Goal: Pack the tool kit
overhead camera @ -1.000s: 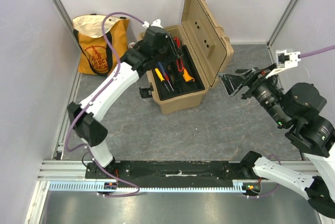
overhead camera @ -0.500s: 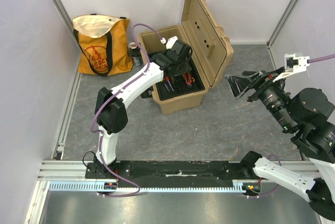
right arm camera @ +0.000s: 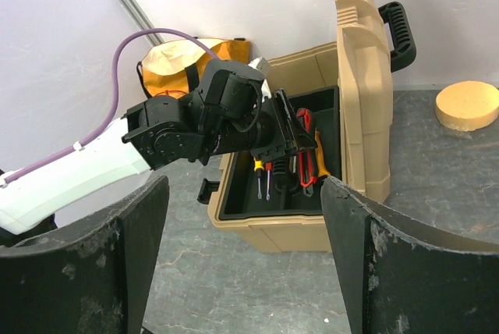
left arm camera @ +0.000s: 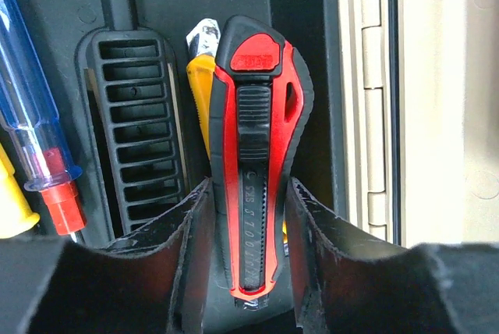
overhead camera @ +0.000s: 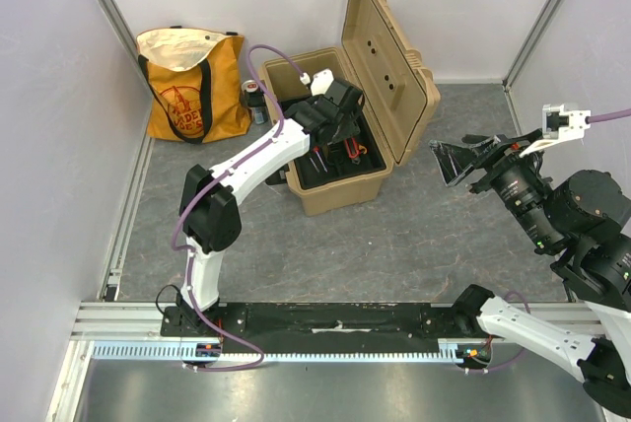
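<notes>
The tan tool kit box (overhead camera: 340,193) stands open on the floor, its ribbed lid (overhead camera: 380,57) upright. My left gripper (overhead camera: 340,141) reaches down into the black inner tray. In the left wrist view a red-and-black utility knife (left arm camera: 257,154) lies in a tray slot between the fingers of my left gripper (left arm camera: 248,193), which stand just off its sides, open. A blue-and-red screwdriver (left arm camera: 31,131) and a yellow handle (left arm camera: 12,209) lie to its left. My right gripper (overhead camera: 455,161) hovers wide open and empty right of the box (right arm camera: 273,229).
An orange-and-cream tote bag (overhead camera: 192,87) stands at the back left with a dark can (overhead camera: 254,97) beside it. A tan round disc (right arm camera: 466,104) lies on the floor behind the box. Walls and metal frame posts close in on the left, back and right.
The left arm moved down towards the tray. Its jaws have eased slightly around the knife. The right gripper drifted a little to the right.
</notes>
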Available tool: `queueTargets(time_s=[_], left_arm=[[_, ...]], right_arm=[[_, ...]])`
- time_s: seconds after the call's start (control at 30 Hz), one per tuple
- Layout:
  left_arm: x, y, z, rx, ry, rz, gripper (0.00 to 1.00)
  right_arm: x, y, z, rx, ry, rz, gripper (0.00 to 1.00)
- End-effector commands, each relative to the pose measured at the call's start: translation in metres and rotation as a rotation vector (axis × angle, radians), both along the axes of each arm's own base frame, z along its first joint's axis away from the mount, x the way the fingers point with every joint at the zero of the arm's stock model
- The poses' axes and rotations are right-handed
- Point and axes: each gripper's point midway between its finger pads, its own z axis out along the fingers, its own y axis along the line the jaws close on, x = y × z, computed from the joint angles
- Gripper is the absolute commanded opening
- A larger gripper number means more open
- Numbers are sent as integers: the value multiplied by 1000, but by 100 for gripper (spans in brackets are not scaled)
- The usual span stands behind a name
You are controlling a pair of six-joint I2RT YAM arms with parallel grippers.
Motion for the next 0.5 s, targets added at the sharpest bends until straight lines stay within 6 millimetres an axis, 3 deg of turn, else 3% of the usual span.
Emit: queueTargets(time_s=[0.0,0.27,0.47], left_arm=[[1,12,31,-7,-66,46,49],[0,18,47,0,-99,46,59],[-6,22,92,-39,-187,6,59]], right_arm=[[0,-5,0,-6,-7,-22,86],[-1,-7,3,-1,-14,-25,86],[4,-9,2,-1,3,-55,86]])
